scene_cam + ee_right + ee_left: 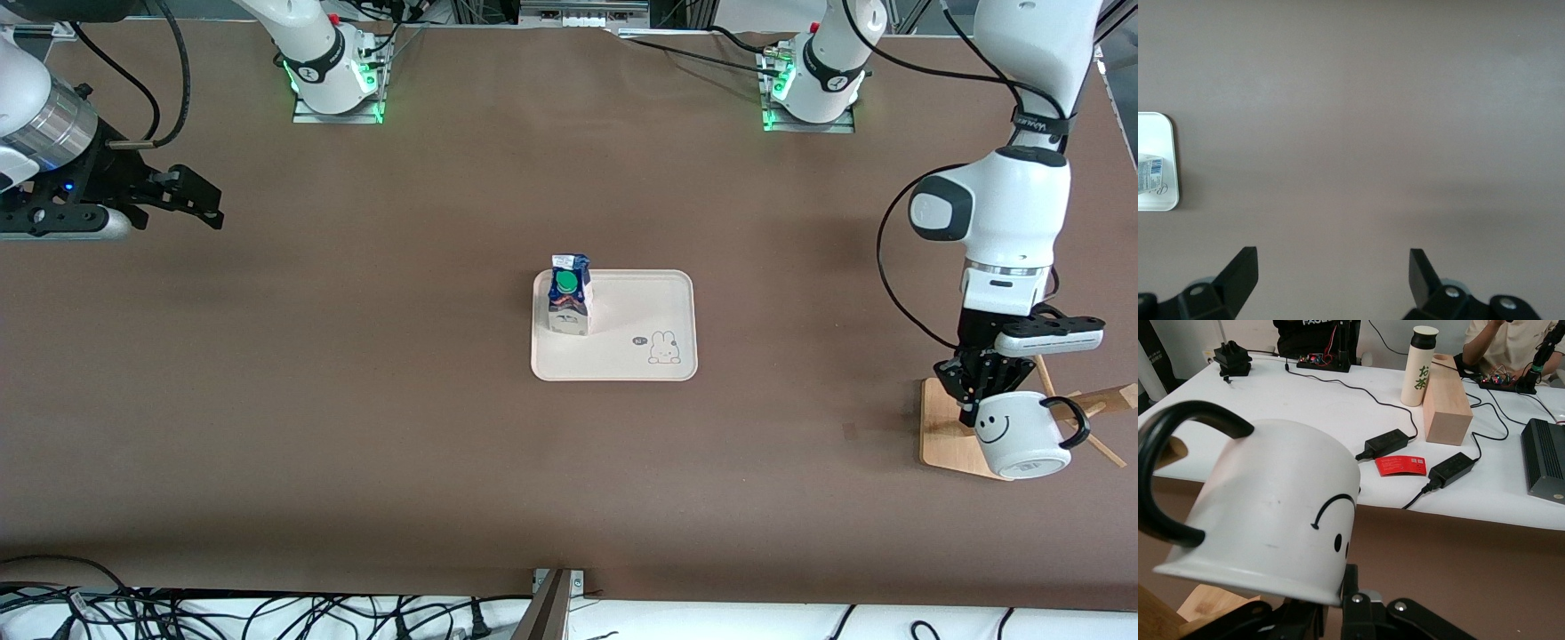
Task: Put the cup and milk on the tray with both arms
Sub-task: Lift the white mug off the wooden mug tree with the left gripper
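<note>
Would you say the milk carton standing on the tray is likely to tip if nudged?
Probably yes: the milk carton is tall over a small base, so a high push may topple it. Being small, it likely weighs little. The tray looks smooth, so it may slide first.

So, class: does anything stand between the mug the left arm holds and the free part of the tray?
Nothing visible does. The left gripper holds the mug over the wooden rack base; only bare table lies between it and the tray, whose nearer end is free. The milk stands at the tray's other end.
</note>
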### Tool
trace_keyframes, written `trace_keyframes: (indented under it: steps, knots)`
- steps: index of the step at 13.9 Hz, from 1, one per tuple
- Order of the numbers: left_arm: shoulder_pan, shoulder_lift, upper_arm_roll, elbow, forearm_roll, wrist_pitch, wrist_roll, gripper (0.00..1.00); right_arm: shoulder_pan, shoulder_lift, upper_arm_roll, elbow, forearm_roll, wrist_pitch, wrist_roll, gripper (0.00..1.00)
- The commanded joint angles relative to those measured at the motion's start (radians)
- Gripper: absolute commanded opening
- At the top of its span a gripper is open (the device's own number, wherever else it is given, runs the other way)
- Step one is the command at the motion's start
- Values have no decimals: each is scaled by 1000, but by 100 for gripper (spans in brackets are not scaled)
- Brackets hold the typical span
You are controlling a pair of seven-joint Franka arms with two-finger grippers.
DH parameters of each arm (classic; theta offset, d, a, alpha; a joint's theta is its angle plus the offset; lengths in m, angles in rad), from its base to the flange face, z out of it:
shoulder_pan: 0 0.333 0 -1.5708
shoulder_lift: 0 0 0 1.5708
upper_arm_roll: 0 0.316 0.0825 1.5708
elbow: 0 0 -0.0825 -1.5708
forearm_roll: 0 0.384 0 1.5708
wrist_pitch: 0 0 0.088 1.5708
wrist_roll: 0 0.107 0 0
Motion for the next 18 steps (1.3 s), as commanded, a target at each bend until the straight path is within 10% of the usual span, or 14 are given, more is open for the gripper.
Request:
trace_keyframes:
  steps: [1,7,18]
  knots:
    - [-3,-25,-6,-10,-25,-29,9,0,-9,7,3,20,6,-8,3,100]
    - [-3,-43,-6,-10,-16,-47,20,0,-9,7,2,20,6,-8,3,100]
    - [-5,-183,1,61,15,-476,21,0,-9,7,-4,20,6,-10,3,100]
